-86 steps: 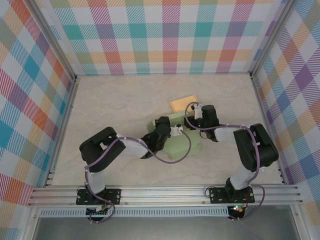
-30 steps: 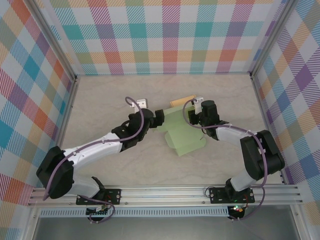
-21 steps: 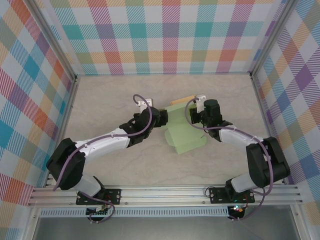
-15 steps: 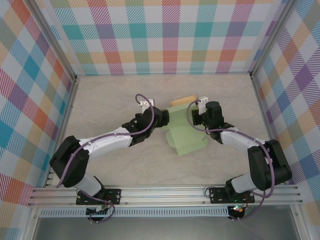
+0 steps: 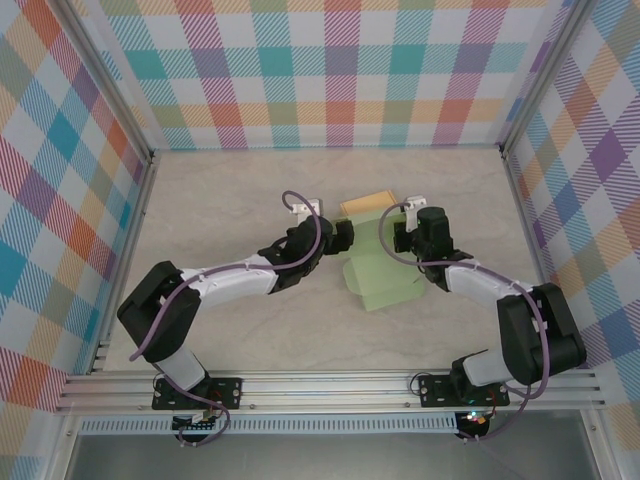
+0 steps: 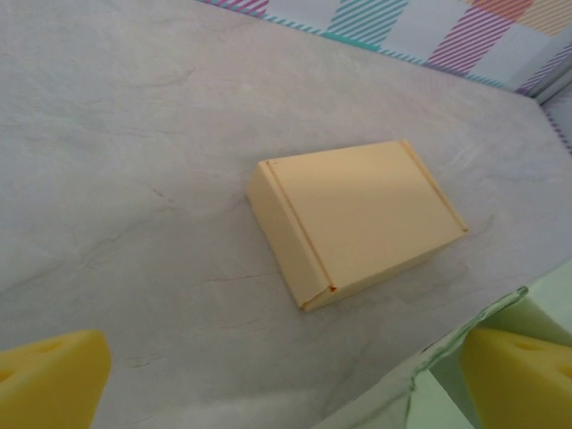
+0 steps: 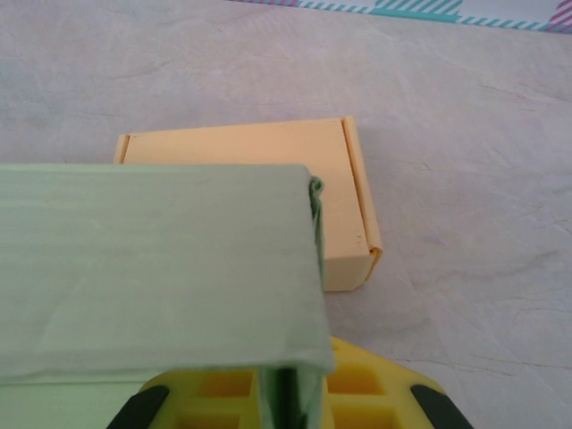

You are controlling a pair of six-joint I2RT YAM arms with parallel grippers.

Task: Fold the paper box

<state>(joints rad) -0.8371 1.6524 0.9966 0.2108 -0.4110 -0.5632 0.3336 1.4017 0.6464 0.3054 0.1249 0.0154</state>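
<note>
Two boxes on the bench (image 5: 220, 200), two arms at work: one green paper box (image 5: 385, 280) part-folded, one orange box (image 5: 366, 205) closed.
In the top view the green paper box lies at bench centre, with the orange box just beside it at 12 o'clock. The left jaws stand at its 10 o'clock edge, spread wide and holding nothing. In the left wrist view their two yellow pads (image 6: 49, 380) sit far apart, a green edge (image 6: 465, 357) lies just beside the right-hand pad, and the orange box (image 6: 357, 219) rests flat beyond. The right jaws stand at 1 o'clock, pressed together on one raised green panel (image 7: 152, 268). In the right wrist view the orange box (image 7: 344, 201) lies behind that panel.
</note>
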